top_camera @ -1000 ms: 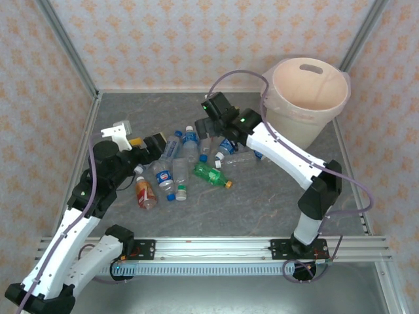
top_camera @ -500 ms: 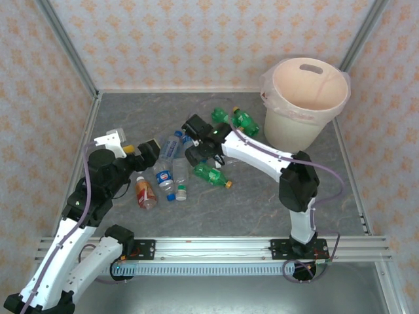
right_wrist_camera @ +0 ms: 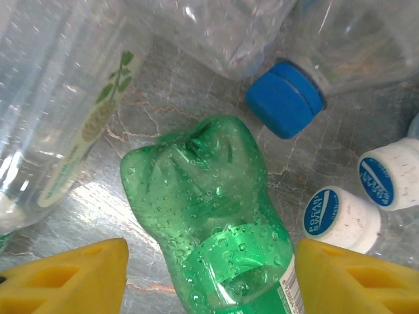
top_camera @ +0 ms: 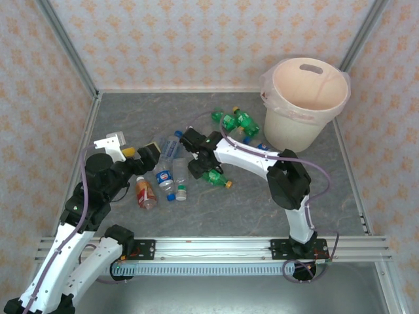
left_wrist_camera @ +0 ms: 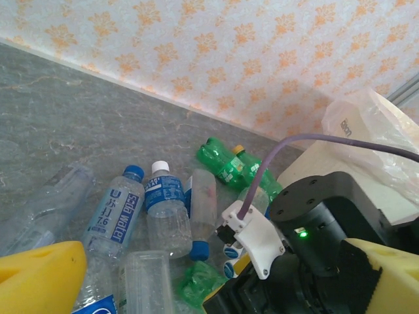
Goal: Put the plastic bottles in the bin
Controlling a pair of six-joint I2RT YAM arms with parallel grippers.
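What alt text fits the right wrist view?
A crumpled green bottle lies between the right gripper's yellow fingers, a gap showing at one side. Beyond it on the grey table sit a blue cap, two white caps and clear bottles.

Overhead, close wrist views; common bottles [top_camera: 211,175]

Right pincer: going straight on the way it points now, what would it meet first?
Most likely the green bottle, which lies on the table squarely ahead of the right pincer, between its open jaws; depth is hard to judge.
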